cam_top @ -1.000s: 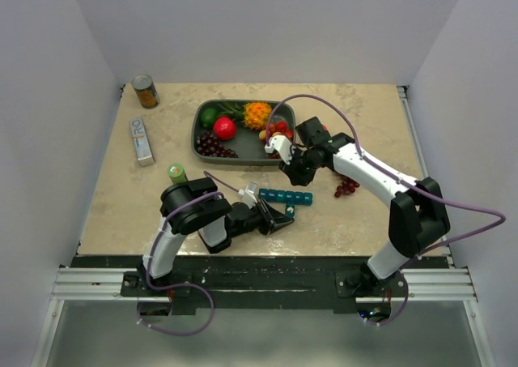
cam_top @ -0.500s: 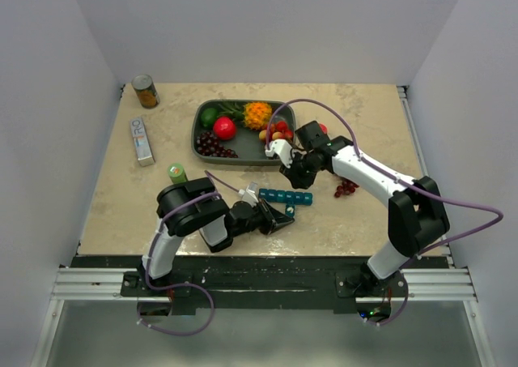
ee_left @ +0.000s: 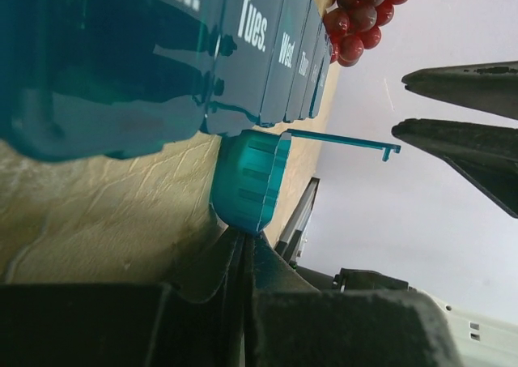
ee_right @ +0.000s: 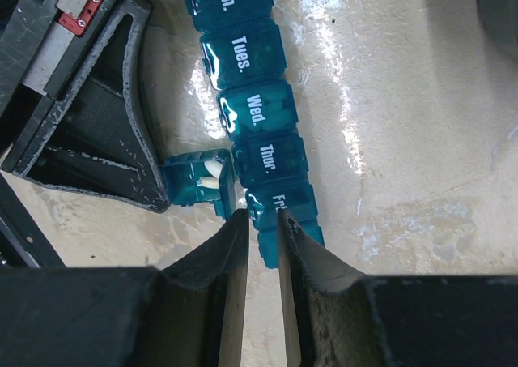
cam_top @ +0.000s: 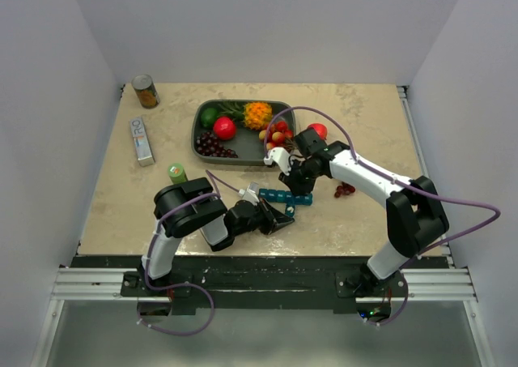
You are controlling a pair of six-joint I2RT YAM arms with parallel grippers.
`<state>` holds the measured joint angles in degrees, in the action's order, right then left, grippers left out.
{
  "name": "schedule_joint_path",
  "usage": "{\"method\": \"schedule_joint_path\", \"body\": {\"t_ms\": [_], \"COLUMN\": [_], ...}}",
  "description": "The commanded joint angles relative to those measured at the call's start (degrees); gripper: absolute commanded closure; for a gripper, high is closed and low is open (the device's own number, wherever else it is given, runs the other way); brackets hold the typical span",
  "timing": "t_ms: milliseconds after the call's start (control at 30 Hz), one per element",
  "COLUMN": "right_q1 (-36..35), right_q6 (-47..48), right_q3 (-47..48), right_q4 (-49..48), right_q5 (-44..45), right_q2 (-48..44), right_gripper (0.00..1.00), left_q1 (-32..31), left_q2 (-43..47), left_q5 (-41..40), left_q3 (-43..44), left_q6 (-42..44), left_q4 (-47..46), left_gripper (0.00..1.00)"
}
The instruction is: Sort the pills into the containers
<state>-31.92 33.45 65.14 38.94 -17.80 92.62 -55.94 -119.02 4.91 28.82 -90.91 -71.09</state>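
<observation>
The containers [cam_top: 283, 197] lie as a teal strip at mid-table, its cells [ee_right: 257, 112] marked by day, and it fills the upper left of the left wrist view [ee_left: 121, 51]. One detached cell [ee_right: 194, 181] lies beside the strip with its lid open and white pills [ee_right: 204, 177] inside. My left gripper [ee_left: 243, 239] is shut, its tips touching this cell [ee_left: 247, 181]. My right gripper [ee_right: 263, 217] hangs over the strip's Fri end, jaws a narrow gap apart with nothing clamped. Its position above the strip shows in the top view [cam_top: 298, 182].
A grey fruit tray [cam_top: 197, 140] stands behind the strip, with a red fruit [cam_top: 317, 130] to its right. Red berries [cam_top: 346, 189] lie right of the strip. A tin can [cam_top: 145, 91], a grey box [cam_top: 142, 140] and a small green bottle [cam_top: 177, 172] stand at left.
My right gripper has moved from the tray's edge toward me and down over the strip's end. The left gripper's jaws have closed the rest of the way.
</observation>
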Motion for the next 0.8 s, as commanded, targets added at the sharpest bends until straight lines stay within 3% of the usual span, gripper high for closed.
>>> {"method": "schedule_joint_path", "body": {"t_ms": [0,767], "right_q1": [-0.77,-2.79], "right_q6": [1.09,2.85], "right_q3": [-0.02,0.07], "right_q4": [-0.71,2.72], "right_q5": [-2.76,-3.64], "right_q2": [0.19,2.74], "right_gripper": [0.77,0.78], "left_q1": [-0.75,-0.75], "left_q2": [-1.21,-1.30], "left_q5": [0.01,-0.07], "left_q3": [-0.52,-0.96], "left_q6": [-1.72,-1.90], "left_q4": [7.72,5.61], "left_gripper": [0.95,0.95]}}
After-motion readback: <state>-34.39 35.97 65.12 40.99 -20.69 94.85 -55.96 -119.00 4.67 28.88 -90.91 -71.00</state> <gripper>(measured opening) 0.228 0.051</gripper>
